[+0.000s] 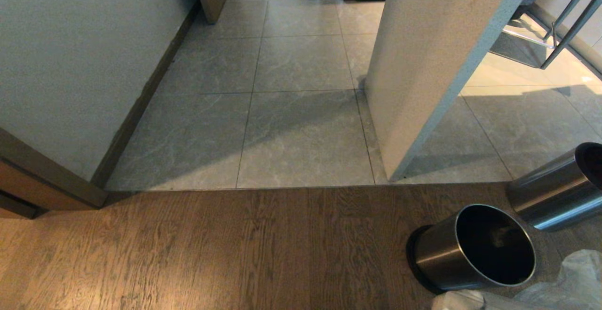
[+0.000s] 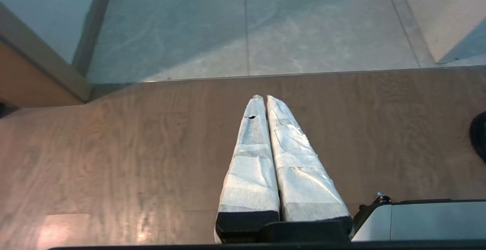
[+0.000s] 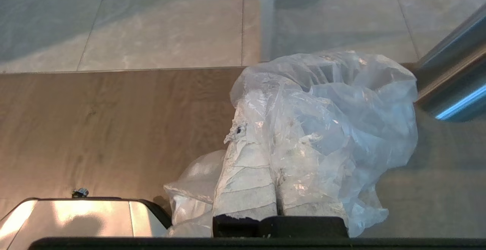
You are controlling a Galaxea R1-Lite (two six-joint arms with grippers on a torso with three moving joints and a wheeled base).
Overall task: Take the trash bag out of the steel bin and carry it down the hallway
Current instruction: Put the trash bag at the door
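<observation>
Two steel bins sit on the wood floor (image 1: 211, 249) at four o'clock in the head view: one steel bin (image 1: 451, 251) upright with its dark mouth showing, a second bin (image 1: 555, 192) standing beside it; the hallway (image 1: 291, 89) runs toward twelve. One trash bag (image 3: 322, 121) is clamped in the right claw (image 3: 262, 132); the left claw (image 2: 264, 98) is pressed together, holding nothing.

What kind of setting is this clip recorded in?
Probably the inside of a home or flat, at a doorway: a wood-plank floor meets a tiled hallway with plain walls, and small steel bins stand on the planks beside a clear trash bag.
</observation>
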